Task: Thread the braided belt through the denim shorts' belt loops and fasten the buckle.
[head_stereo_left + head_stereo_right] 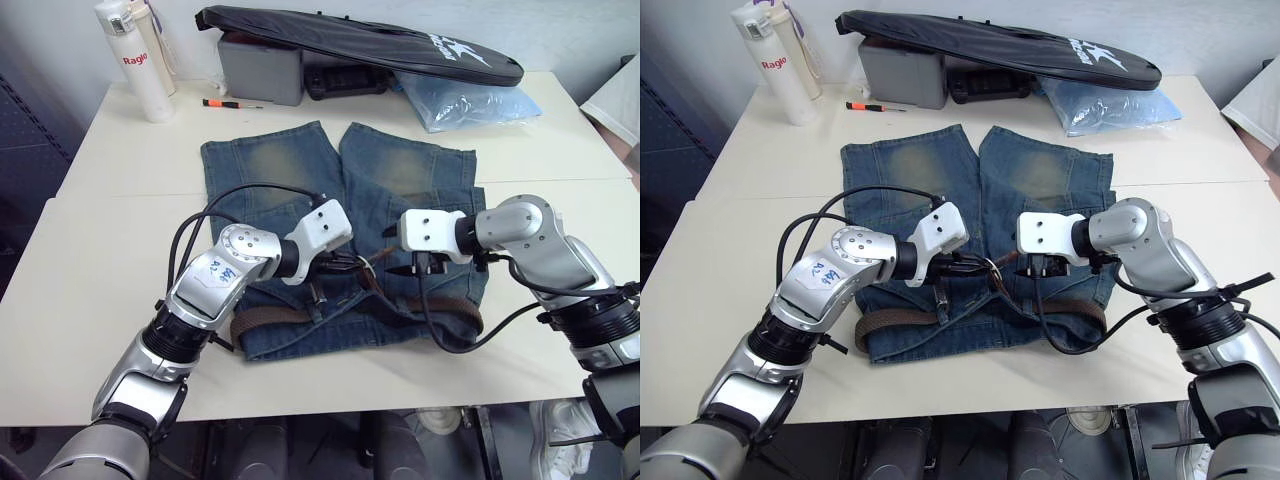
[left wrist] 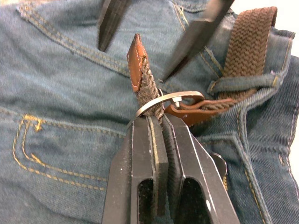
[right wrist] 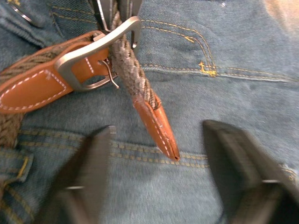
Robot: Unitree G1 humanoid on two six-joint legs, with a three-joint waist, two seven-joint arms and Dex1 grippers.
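On the cream table, blue denim shorts with faded yellowish patches are laid flat, the waistband toward the robot. A dark brown braided belt is seen running along that waistband on both sides of the fly and passing under at least 1 narrow blue denim belt loop; how many loops are filled cannot be told.

At the left, the left gripper is clamped on the belt's free end just behind the square silver metal buckle. The woven strap is fed through the buckle frame, and its tan leather tip stands clear on the far side, angled up off the denim.

At the right, the right gripper is held with its 2 black fingers spread apart on either side of the tan tip, near it but not touching.

By the look of it, threading is largely done and the fastening is in hand: the tip is through the frame, but the prong is not seen seated in the weave, and the strap is not drawn snug. What seems left is for the tip to be taken by the right gripper, pulled through, and the prong set.

Behind the shorts, a white bottle, a grey box and a long black bag are stood at the table's far edge.
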